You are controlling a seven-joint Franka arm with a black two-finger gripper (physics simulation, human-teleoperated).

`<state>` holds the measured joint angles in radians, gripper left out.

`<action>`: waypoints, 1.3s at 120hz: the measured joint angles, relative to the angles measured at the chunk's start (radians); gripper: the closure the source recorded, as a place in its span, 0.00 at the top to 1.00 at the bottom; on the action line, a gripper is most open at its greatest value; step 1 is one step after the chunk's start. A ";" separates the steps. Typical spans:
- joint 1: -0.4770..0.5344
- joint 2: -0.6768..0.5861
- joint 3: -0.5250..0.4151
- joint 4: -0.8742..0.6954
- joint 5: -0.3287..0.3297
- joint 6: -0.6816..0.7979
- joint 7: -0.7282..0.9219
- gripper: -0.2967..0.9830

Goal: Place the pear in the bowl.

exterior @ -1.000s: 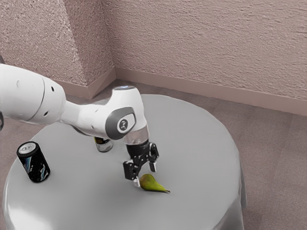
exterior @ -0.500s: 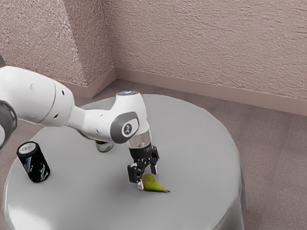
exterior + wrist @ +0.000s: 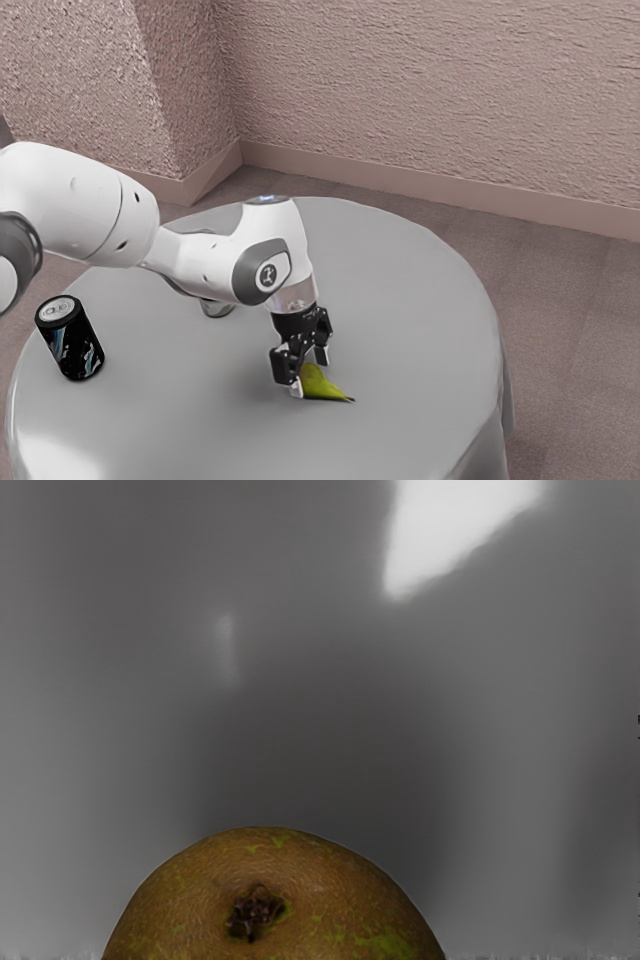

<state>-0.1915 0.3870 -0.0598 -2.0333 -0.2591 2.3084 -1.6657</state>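
On the grey table (image 3: 420, 300), green pear (image 3: 323, 386) lying sideways, russet blunt end (image 3: 330, 890), hand (image 3: 310, 374) pinching or spread, cannot tell

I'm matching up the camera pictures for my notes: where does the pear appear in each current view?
Exterior view: the pear lies at the gripper, stem end pointing toward the exterior view's right.
Wrist view: it is large and close, at the hand, its rounded end with the dark, shrivelled blossom spot facing the camera.
Shared landmark: the grey tabletop around the pear.
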 joint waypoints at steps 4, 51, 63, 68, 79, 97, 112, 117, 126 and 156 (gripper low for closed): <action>-0.002 0.000 0.000 0.000 0.000 0.004 -0.001 0.74; -0.008 -0.003 0.000 -0.003 0.000 0.022 -0.012 0.54; -0.008 -0.004 0.000 -0.003 0.000 0.023 -0.014 0.51; -0.008 -0.004 0.000 -0.003 0.000 0.023 -0.015 0.50; -0.008 -0.004 0.000 -0.003 0.000 0.023 -0.017 0.48; -0.009 -0.006 0.000 -0.003 -0.001 0.023 -0.018 0.45; -0.009 -0.013 0.000 0.000 0.001 0.022 -0.019 0.42; -0.009 -0.017 0.001 0.009 0.003 0.022 -0.019 0.41; -0.009 -0.018 0.001 0.044 0.013 0.020 -0.019 0.39; 0.044 0.039 0.002 0.241 0.122 0.008 -0.003 0.36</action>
<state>-0.1477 0.4260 -0.0580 -1.7922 -0.1373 2.3162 -1.6687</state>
